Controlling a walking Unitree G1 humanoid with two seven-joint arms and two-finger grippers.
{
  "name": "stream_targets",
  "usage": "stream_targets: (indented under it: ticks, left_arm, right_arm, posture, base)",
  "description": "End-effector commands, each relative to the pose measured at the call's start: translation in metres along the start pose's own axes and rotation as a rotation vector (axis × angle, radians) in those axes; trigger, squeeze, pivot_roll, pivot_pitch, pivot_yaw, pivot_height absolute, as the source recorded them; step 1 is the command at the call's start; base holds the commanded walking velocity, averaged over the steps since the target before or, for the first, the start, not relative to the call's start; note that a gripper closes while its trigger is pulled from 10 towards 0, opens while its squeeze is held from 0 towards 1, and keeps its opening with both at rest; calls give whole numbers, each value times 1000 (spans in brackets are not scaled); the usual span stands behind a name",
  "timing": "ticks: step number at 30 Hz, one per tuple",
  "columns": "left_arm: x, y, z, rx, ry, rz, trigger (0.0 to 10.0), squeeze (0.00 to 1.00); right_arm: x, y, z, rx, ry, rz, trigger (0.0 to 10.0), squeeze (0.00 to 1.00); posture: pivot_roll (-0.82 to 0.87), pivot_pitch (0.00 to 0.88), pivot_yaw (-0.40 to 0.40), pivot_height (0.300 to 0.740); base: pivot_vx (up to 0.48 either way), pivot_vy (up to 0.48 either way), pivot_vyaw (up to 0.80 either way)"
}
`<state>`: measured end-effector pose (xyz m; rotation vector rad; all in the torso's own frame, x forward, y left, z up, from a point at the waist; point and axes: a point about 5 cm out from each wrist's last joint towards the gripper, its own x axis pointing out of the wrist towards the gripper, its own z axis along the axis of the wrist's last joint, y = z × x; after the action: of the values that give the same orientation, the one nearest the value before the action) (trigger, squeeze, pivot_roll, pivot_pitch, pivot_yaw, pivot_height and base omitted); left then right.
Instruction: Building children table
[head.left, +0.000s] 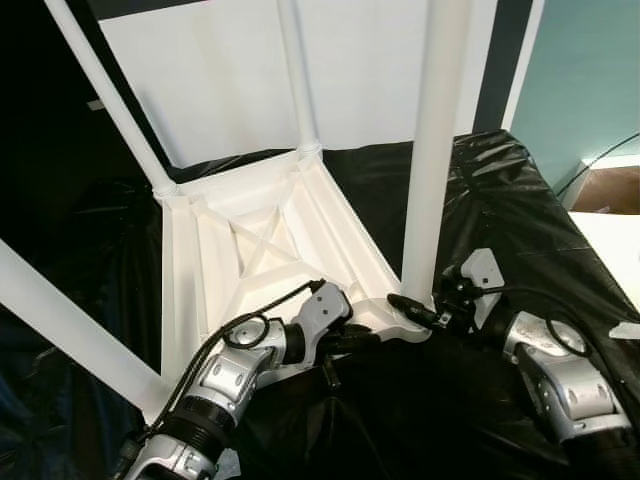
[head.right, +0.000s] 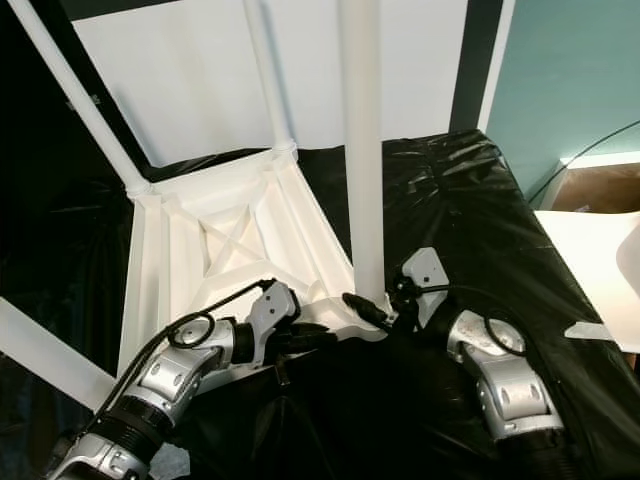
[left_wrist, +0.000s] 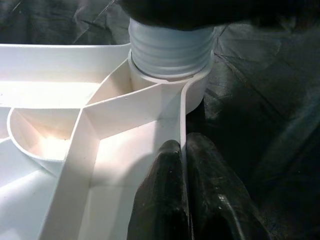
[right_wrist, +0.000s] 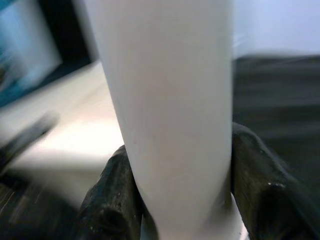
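A white plastic children's table (head.left: 255, 250) lies upside down on a surface covered in black sheeting (head.left: 500, 220), ribbed underside up. Its near-corner leg (head.left: 432, 150) stands upright in its socket, the threaded end (left_wrist: 170, 50) sitting in the collar. My right gripper (head.left: 415, 310) is shut around this leg just above its base, a finger (right_wrist: 110, 200) on each side of the leg (right_wrist: 170, 100). My left gripper (head.left: 362, 340) is shut on the table's rim (left_wrist: 183, 125) a little short of that corner, one finger (left_wrist: 160, 200) inside the rim and one outside.
Three more white legs rise from the other corners: far left (head.left: 105, 100), far middle (head.left: 297, 70) and near left (head.left: 60, 320). A white panel (head.left: 220, 70) stands behind. A teal wall (head.left: 590, 70), a brown box (head.left: 610, 185) and a white surface (head.left: 615, 240) lie to the right.
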<state>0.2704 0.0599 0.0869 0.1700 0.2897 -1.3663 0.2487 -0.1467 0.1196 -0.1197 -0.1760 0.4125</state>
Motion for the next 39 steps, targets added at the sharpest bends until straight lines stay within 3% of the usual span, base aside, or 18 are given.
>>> stream_targets:
  ticks: [1,6,15,16,17,19,20,21,22,25,27,29,30,31,32,34,39]
  left_arm:
    - [2,-17,-30,-132,50,-89,10000,0]
    - [-1,-18,-32,-133,59,-90,10000,0]
    - [-2,-17,-32,-133,61,-88,10000,0]
    - [-1,-17,-31,-131,62,-89,10000,0]
    - [-1,-17,-31,-131,62,-89,10000,0]
    - [-1,-17,-30,-130,61,-90,10000,0]
    - [0,-17,-30,-131,60,-92,10000,0]
    - [0,-17,-30,-131,60,-92,10000,0]
    - [0,-17,-30,-132,60,-93,10000,0]
    - [0,-17,-30,-133,60,-93,10000,0]
    - [0,-17,-30,-134,60,-94,10000,0]
    - [0,-17,-30,-134,60,-96,10000,0]
    - [0,-17,-30,-132,61,-97,10000,0]
    - [0,-17,-30,-132,61,-97,10000,0]
    - [0,-17,-30,-131,61,-96,10000,0]
    - [0,-17,-29,-130,61,-95,10000,0]
    - [0,-18,-30,-138,60,-92,10000,0]
  right_arm:
    - [-1,-17,3,-57,-13,-155,0,0]
    - [1,-14,4,-65,-26,-255,0,0]
    - [4,-10,2,-54,0,-236,0,0]
    - [6,0,-4,8,23,-77,10000,1000]
    - [6,0,-4,8,23,-77,10000,1000]
    - [8,2,-5,20,40,42,10000,1000]
    - [12,-8,-3,-30,49,90,10000,1000]
    - [12,-8,-3,-30,49,90,10000,1000]
    - [14,-13,-2,-36,52,107,10000,24]
    - [17,-21,3,-52,50,219,10000,0]
    - [14,-30,8,-113,79,434,10000,0]
    - [13,-36,10,-124,104,487,10000,0]
    - [11,-43,10,-141,146,552,8667,0]
    - [11,-43,10,-141,146,552,8667,0]
    - [9,-48,10,-154,182,589,5176,0]
    - [6,-54,8,-162,221,638,0,0]
    - [8,-64,11,-169,223,650,0,0]
  posture:
    - [-40,0,85,740]
    - [-35,0,90,740]
    - [-37,0,94,740]
    - [-41,0,95,740]
    - [-41,0,95,740]
    - [-43,0,95,740]
    - [-46,0,95,740]
    - [-46,0,95,740]
    - [-49,0,96,740]
    - [-50,0,96,740]
    - [-55,0,102,740]
    - [-58,0,105,740]
    - [-55,0,104,740]
    - [-55,0,104,740]
    - [-55,0,104,740]
    - [-53,0,103,740]
    - [-52,0,104,740]
  base:
    - [0,0,0]
    - [0,0,0]
    - [0,0,0]
    - [0,0,0]
    - [0,0,0]
    - [0,0,0]
    - [0,0,0]
    - [0,0,0]
    - [0,0,0]
    - [0,0,0]
    - [0,0,0]
    - [0,0,0]
    - [0,0,0]
    - [0,0,0]
    - [0,0,0]
    - [0,0,0]
    - [0,0,0]
